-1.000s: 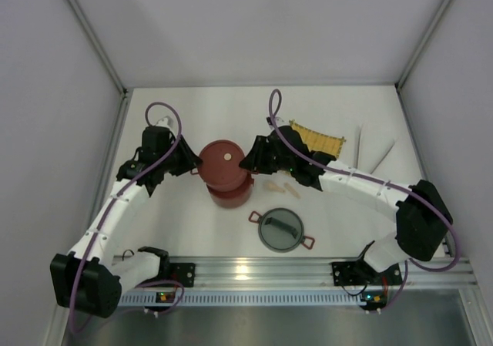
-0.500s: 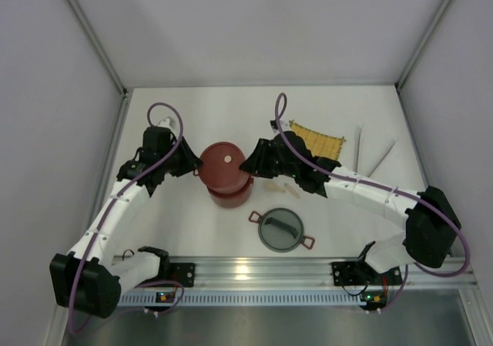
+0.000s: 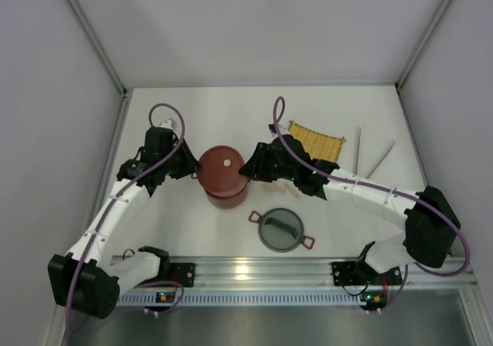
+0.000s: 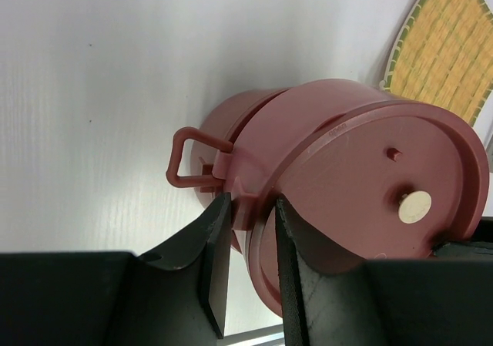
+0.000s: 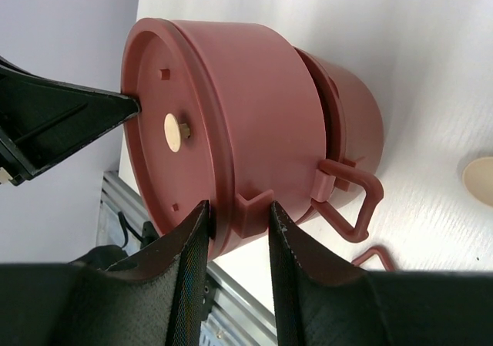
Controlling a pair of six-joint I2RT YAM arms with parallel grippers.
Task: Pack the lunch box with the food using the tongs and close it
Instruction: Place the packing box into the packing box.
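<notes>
The lunch box is in two parts. Its upper dark-red tier (image 3: 222,167), with a flat red lid on it, hangs tilted just over the lower tier (image 3: 229,198). My left gripper (image 3: 194,170) is shut on the small side tab of the upper tier (image 4: 347,169), and the lower tier (image 4: 231,115) shows behind it. My right gripper (image 5: 235,211) is shut on the opposite tab of the upper tier (image 5: 239,107), with the lower tier (image 5: 354,115) beyond. The grey domed lid (image 3: 281,230) lies near the front. The tongs (image 3: 373,155) lie at the far right. The food is hidden.
A yellow woven mat (image 3: 314,139) lies behind my right gripper (image 3: 248,169). Cream spoon-shaped pieces (image 3: 271,184) lie under the right arm, and one of them (image 5: 479,180) shows beside the lower tier. The metal rail (image 3: 254,269) runs along the near edge.
Both grippers have carried the upper tier a little toward the near left, and the lower tier has shifted with it. The grips are unchanged.
</notes>
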